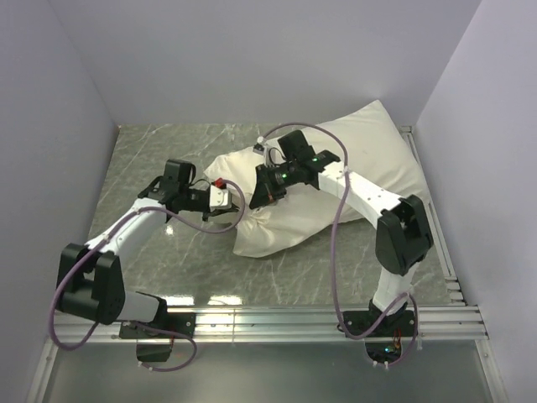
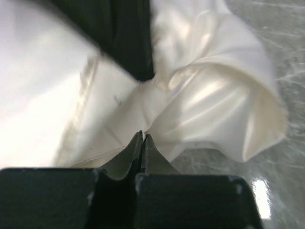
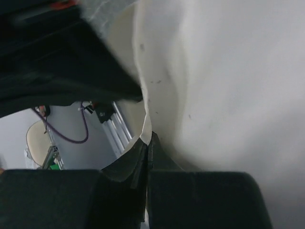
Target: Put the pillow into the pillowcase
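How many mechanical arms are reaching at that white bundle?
2. The left arm reaches in from the near left, the right arm from the near right; none looks hidden.

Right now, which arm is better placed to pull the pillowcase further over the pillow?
Probably left: the left gripper pinches the pillowcase at its loose, bunched end. The right gripper pinches the edge too, but tight against the pillow.

The pillowcase (image 2: 214, 105) is seen as thin cream cloth with a soft satin sheen, and highlights are caught along its folds. The pillow (image 3: 228, 95) is covered in matt white fabric flecked with tiny dark specks. The table (image 1: 168, 159) is finished in a glossy, grey, marble-like veined surface. The rails (image 1: 277, 323) at its near edge are made of pale brushed metal.
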Available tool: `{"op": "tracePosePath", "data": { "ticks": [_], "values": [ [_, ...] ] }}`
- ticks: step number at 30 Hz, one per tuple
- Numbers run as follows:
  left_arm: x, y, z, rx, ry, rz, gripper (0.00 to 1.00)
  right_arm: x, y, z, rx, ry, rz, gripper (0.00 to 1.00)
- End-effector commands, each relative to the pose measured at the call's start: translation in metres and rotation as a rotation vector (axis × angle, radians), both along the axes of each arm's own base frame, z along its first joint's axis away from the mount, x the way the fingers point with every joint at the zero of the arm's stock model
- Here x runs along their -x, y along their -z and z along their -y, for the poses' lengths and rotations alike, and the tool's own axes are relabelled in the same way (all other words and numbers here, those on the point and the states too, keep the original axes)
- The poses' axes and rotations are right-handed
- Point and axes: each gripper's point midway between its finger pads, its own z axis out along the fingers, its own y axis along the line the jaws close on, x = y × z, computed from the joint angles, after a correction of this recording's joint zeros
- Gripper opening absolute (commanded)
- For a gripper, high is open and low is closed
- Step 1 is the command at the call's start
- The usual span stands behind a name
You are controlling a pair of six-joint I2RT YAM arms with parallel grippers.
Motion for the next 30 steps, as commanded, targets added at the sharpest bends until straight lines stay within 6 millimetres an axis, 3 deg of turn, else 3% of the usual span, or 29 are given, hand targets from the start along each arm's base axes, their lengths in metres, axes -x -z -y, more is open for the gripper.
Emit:
{"op": "tracePosePath", "data": {
  "ticks": [1, 3, 7, 8, 10, 11, 14, 18, 22, 24, 26, 30],
  "values": [
    [-0.042, -0.009, 0.008, 0.068, -0.106, 0.064, 0.00, 0.017, -0.040, 0.000, -0.080, -0.063, 0.057, 0.00],
    [-0.055, 0.006, 0.003, 0.037, -0.159, 0.029, 0.00, 0.014, -0.047, -0.003, -0.090, -0.051, 0.054, 0.00],
    [-0.064, 0.002, -0.001, 0.056, -0.195, 0.037, 0.00, 0.011, -0.054, -0.010, -0.107, -0.043, 0.032, 0.00],
    [-0.063, -0.008, 0.000, 0.079, -0.193, 0.062, 0.00, 0.013, -0.051, -0.013, -0.100, -0.048, 0.023, 0.04],
    [-0.056, -0.020, 0.006, 0.135, -0.187, 0.058, 0.00, 0.018, -0.053, -0.018, -0.103, -0.077, 0.021, 0.00],
    [-0.053, -0.039, 0.009, 0.174, -0.178, 0.109, 0.00, 0.019, -0.053, -0.019, -0.104, -0.077, 0.018, 0.00],
    [-0.026, -0.065, 0.025, 0.224, -0.112, 0.152, 0.00, 0.020, -0.059, -0.025, -0.136, -0.053, 0.003, 0.00],
    [0.012, -0.066, 0.045, 0.208, 0.014, 0.157, 0.01, 0.008, -0.088, -0.041, -0.234, -0.031, -0.030, 0.00],
    [0.007, -0.047, 0.049, 0.161, -0.013, 0.155, 0.07, 0.008, -0.117, -0.054, -0.344, -0.044, -0.056, 0.00],
    [-0.002, -0.045, 0.043, 0.153, -0.075, 0.166, 0.26, 0.011, -0.113, -0.055, -0.339, -0.045, -0.085, 0.00],
    [0.006, -0.058, 0.036, 0.168, -0.074, 0.183, 0.47, 0.009, -0.098, -0.052, -0.302, -0.044, -0.085, 0.00],
    [0.034, -0.078, 0.011, 0.178, -0.093, 0.071, 0.62, 0.003, -0.082, -0.041, -0.256, -0.015, -0.085, 0.00]
  ]
}}
